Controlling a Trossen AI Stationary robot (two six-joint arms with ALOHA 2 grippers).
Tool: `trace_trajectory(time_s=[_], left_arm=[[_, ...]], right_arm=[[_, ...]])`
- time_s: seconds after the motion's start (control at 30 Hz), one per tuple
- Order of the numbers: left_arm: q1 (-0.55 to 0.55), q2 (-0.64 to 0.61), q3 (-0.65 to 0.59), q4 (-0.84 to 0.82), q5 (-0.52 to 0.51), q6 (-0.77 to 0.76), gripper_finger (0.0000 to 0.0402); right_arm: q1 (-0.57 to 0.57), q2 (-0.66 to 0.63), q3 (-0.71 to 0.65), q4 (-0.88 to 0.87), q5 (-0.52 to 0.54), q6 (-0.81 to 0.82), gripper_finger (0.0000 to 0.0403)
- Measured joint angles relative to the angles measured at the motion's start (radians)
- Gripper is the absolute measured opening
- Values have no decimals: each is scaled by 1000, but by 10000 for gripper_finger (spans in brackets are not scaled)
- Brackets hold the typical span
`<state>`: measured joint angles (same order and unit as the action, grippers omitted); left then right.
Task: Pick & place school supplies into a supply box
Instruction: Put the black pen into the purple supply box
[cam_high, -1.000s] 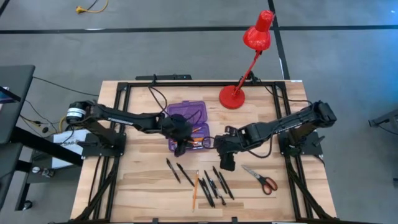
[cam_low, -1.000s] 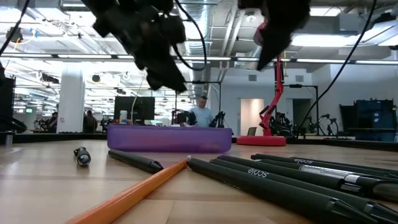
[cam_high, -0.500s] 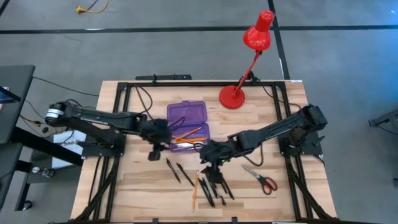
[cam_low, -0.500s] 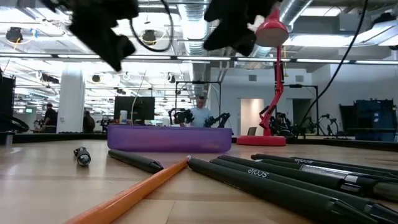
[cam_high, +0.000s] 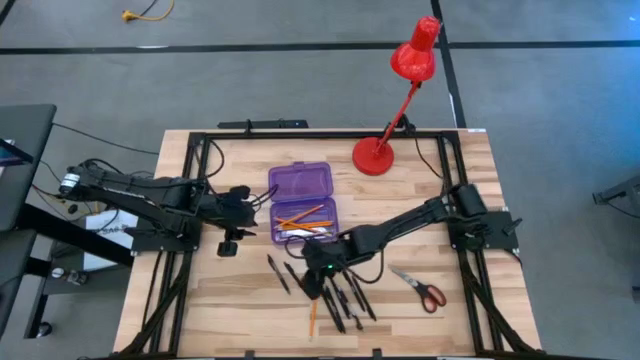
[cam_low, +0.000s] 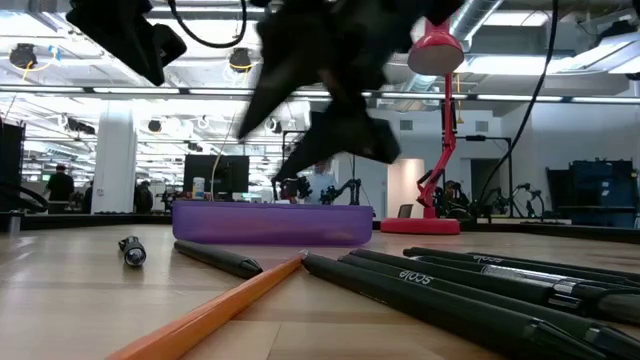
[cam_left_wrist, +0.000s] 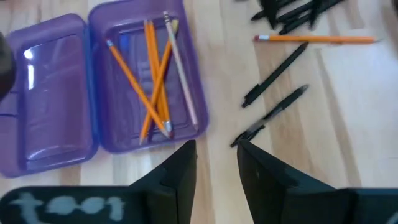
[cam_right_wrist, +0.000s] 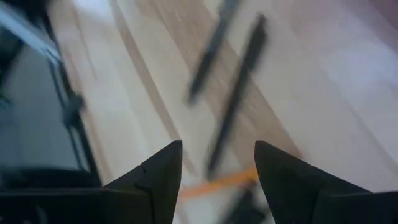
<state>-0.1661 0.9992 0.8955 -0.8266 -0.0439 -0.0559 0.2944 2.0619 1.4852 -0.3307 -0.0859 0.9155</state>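
Observation:
The purple supply box (cam_high: 303, 199) lies open mid-table, its lid toward the far edge. Several orange pencils (cam_left_wrist: 151, 81) lie crossed in its tray (cam_left_wrist: 146, 74). Black pens (cam_high: 345, 295), one orange pencil (cam_high: 313, 312) and the red-handled scissors (cam_high: 427, 291) lie loose near the near edge. My left gripper (cam_high: 228, 245) hovers open to the left of the box, holding nothing (cam_left_wrist: 216, 171). My right gripper (cam_high: 315, 275) hangs open over the left end of the pen cluster, above two pens (cam_right_wrist: 239, 106) and the orange pencil (cam_right_wrist: 217, 182).
A red desk lamp (cam_high: 378, 155) stands on its base at the far edge, right of the box. A black frame (cam_high: 190, 200) runs along the table's sides. Two more pens (cam_high: 285, 272) lie apart, left of the cluster. Bare wood lies at the near left.
My left gripper has drawn back from over the box's tray toward the table's left edge. My right gripper has swung from the right of the box toward the near left and has come down over the loose pens. The box and the supplies on the table have stayed put.

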Motion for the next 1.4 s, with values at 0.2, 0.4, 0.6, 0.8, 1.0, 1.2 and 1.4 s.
trace_trajectory(time_s=[0.2, 0.4, 0.6, 0.8, 1.0, 1.2, 1.4], left_arm=[[-5, -54, -2, -36, -39, -1, 105], [-6, -85, -1, -40, -64, 0, 105], [-8, -86, -1, -59, -70, -13, 105], [-13, -86, -1, -61, -70, -22, 105], [-13, -86, -1, -42, -76, -20, 105], [-13, -85, -1, 0, -103, 10, 105], [-12, -85, -1, 30, -107, 16, 105]], right_arm=[[10, 23, 30, -130, 62, 152, 174], [11, 21, 31, -208, 86, 222, 144], [27, 18, 31, -261, 85, 250, 123], [82, -39, 31, -409, 87, 293, 119], [163, -88, 31, -597, 90, 397, 119], [193, -95, 30, -651, 94, 435, 119], [191, -54, 28, -677, 68, 412, 119]])
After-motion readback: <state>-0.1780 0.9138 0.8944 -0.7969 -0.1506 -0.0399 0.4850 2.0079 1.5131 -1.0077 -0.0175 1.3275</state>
